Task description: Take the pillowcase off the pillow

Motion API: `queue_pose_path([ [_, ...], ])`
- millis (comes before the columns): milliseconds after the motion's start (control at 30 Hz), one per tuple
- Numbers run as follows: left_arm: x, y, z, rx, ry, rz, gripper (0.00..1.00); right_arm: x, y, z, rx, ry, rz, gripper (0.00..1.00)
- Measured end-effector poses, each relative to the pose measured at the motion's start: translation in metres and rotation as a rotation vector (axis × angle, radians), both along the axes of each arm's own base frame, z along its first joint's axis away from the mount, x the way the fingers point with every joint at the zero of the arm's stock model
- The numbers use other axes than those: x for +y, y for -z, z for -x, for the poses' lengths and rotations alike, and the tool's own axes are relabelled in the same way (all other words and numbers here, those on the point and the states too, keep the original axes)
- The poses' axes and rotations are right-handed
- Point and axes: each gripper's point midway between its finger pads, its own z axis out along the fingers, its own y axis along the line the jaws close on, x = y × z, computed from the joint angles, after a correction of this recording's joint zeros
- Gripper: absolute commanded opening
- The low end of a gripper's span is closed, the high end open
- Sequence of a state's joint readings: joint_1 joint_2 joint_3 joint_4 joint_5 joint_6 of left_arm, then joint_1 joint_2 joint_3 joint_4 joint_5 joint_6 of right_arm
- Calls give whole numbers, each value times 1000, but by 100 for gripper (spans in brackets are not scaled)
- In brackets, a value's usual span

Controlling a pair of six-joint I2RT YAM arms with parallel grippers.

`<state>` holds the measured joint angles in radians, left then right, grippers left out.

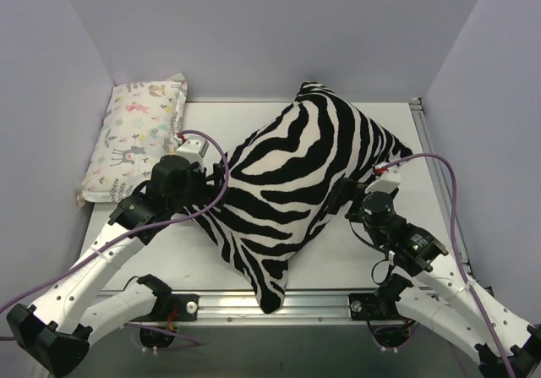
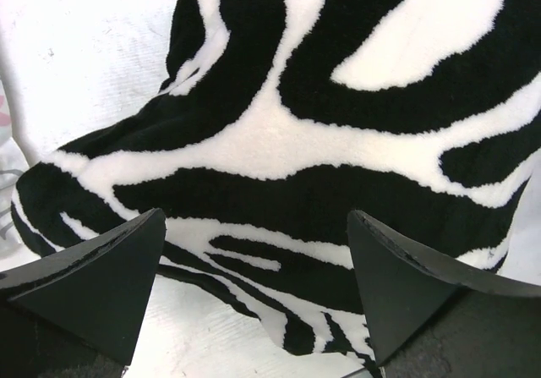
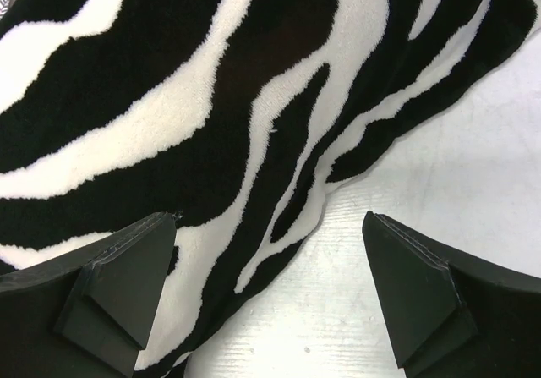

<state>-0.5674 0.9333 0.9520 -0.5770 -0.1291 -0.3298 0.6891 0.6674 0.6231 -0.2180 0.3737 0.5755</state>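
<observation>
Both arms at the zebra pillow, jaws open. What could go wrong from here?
1. No opening of the pillowcase shows; the left gripper and right gripper face unbroken plush, so a pinch may catch the hidden pillow too and drag everything.
2. Its near corner overhangs the table edge; a pull toward the arms might slide it off.

The zebra-striped pillowcase, plumply filled, lies diamond-wise on the table's middle.

Zebra-striped pillowcase fills the frame above the right gripper.
Its black fingers stand wide apart; one overlaps the fabric, possibly touching it, the other sits over the white table.
</observation>
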Motion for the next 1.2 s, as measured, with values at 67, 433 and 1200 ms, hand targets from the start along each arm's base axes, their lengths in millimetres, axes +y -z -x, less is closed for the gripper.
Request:
queue_pose_path([
  [67,-2,-1,0,1,6,8,97,0,0,0,2,0,2,100],
  [433,-17,-3,0,27,23,73,97,8,13,0,57,-41,13,100],
  [1200,-103,-12,-118,-94,-41,-64,98,33,99,-37,129,2,-470,100],
])
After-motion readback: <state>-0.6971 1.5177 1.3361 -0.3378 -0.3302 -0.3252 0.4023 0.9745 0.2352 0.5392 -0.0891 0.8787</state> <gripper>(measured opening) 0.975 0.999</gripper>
